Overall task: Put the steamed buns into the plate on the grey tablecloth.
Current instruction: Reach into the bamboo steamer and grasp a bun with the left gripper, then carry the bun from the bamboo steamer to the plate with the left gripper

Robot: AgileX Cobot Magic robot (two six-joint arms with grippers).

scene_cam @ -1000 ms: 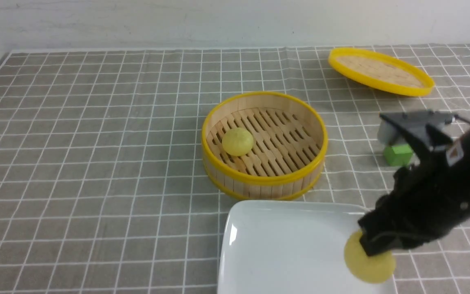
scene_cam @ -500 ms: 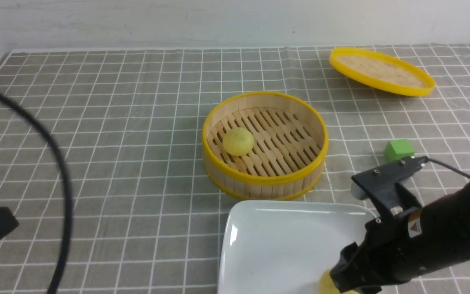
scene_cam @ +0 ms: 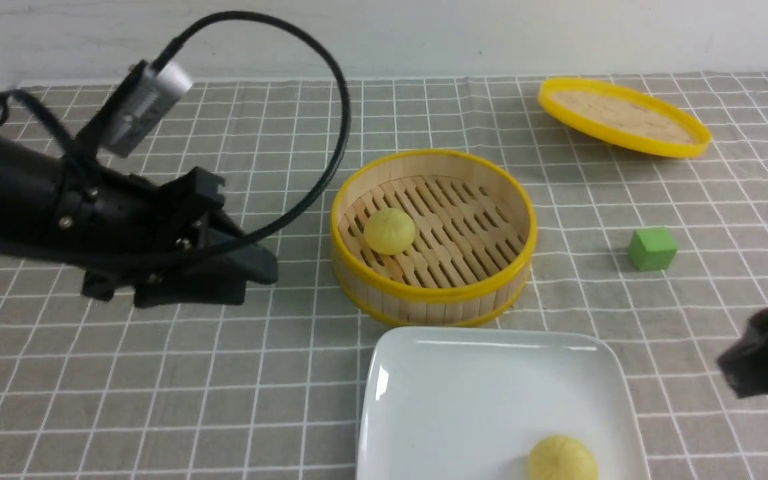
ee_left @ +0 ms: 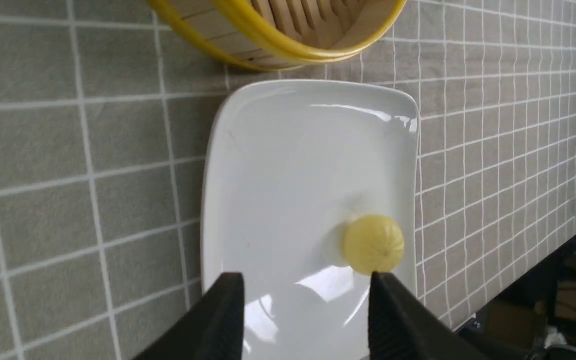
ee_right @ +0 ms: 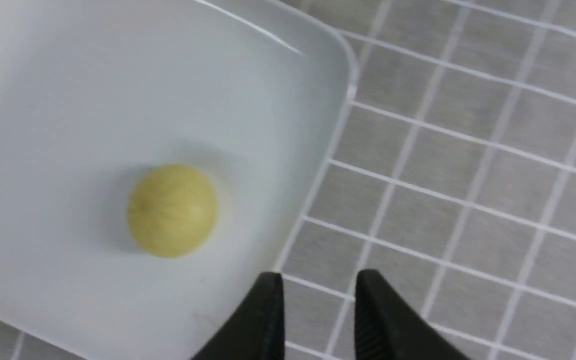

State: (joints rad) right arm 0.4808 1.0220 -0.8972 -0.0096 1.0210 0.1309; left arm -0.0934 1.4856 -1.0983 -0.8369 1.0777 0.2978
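One steamed bun [scene_cam: 389, 231] lies inside the bamboo steamer basket [scene_cam: 491, 280], on its left side. A second bun [scene_cam: 561, 459] rests free on the white plate [scene_cam: 451, 400], near its front right corner. The plate sits on the grey tablecloth [scene_cam: 157, 373] just in front of the basket. My left gripper [scene_cam: 259, 279] hovers to the left of the basket, pointing at it, open and empty. In the left wrist view its fingers [ee_left: 228, 305] frame the plate. My right gripper [ee_right: 318, 285] is off the plate's right edge, jaws apart by a narrow gap, holding nothing.
A green cube [scene_cam: 652, 249] stands to the right of the basket. The flat yellow-rimmed lid [scene_cam: 624, 117] lies at the back right. The right arm [scene_cam: 767, 363] is at the right edge of the front view. The table's front edge [ee_left: 473, 312] shows beyond the plate.
The right gripper has let go of the bun on the plate and pulled away to the right. The left arm has swung in from the left edge toward the basket.
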